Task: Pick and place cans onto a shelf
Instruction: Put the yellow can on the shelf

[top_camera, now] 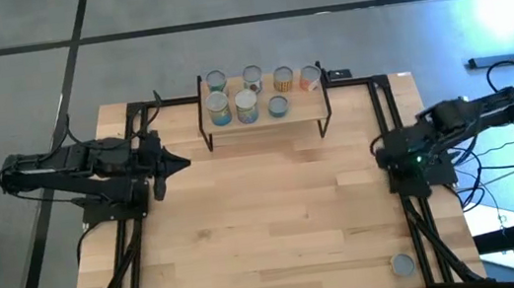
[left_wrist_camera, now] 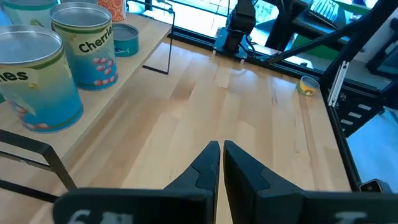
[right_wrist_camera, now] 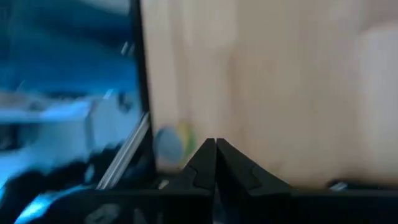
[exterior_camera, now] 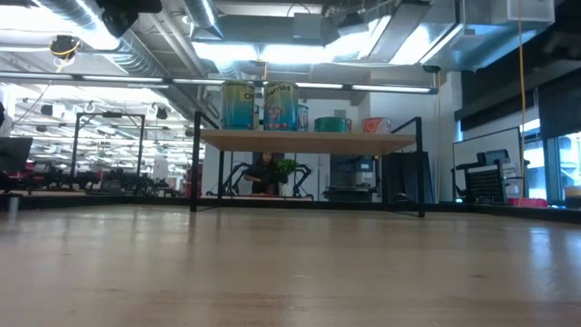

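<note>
Wooden table (top_camera: 277,221) keeps one can (top_camera: 403,264) at five o'clock; both grippers, left (top_camera: 183,163) and right (right_wrist_camera: 216,144), are closed and empty. Near the edge, a careless touch may push this can off.

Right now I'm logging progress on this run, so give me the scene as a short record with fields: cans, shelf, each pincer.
cans on shelf: seven, in two rows, among them two tall teal ones
can off shelf: one, lying on the tabletop at its near right corner
shelf: at the far edge of the table, between the arms
left pincer: shut, empty, just left of the shelf
right pincer: shut, empty, at the right edge, pointing toward the loose can
</note>
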`<act>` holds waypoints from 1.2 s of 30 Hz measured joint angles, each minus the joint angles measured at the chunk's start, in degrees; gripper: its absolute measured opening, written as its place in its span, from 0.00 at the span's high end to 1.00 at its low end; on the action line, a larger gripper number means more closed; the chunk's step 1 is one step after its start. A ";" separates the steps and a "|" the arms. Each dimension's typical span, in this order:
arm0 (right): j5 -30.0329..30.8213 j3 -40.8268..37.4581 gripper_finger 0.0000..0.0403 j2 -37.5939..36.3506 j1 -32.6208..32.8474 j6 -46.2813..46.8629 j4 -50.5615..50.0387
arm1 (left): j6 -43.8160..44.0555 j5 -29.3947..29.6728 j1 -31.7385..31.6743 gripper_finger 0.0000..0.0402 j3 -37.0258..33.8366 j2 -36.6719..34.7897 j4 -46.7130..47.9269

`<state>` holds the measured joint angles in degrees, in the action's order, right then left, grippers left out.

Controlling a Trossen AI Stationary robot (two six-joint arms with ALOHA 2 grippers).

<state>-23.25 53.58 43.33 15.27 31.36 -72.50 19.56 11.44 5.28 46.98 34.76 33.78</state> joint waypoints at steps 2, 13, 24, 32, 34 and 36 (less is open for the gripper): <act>-4.84 -2.62 0.97 0.05 1.97 1.13 0.28 | 1.05 0.21 0.00 0.96 0.00 0.00 0.02; -17.36 -15.65 0.97 0.01 5.35 10.51 7.82 | 3.00 1.85 0.02 0.96 0.00 0.02 0.01; -18.36 -20.17 0.83 0.02 6.43 11.68 21.77 | 4.34 1.79 0.02 0.96 0.00 0.02 0.02; -10.89 -20.17 0.83 0.02 16.76 8.69 23.16 | 4.34 1.75 0.00 0.96 0.00 0.02 0.02; -7.44 -20.17 0.83 0.03 19.49 8.99 23.45 | 4.36 1.78 0.00 0.96 0.00 0.02 0.02; -4.47 -20.17 0.83 0.30 21.86 9.00 23.47 | 4.37 1.78 0.00 0.96 0.00 0.03 0.02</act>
<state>-27.73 33.41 43.63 37.13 40.36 -49.04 23.93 13.22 5.28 46.98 34.79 33.80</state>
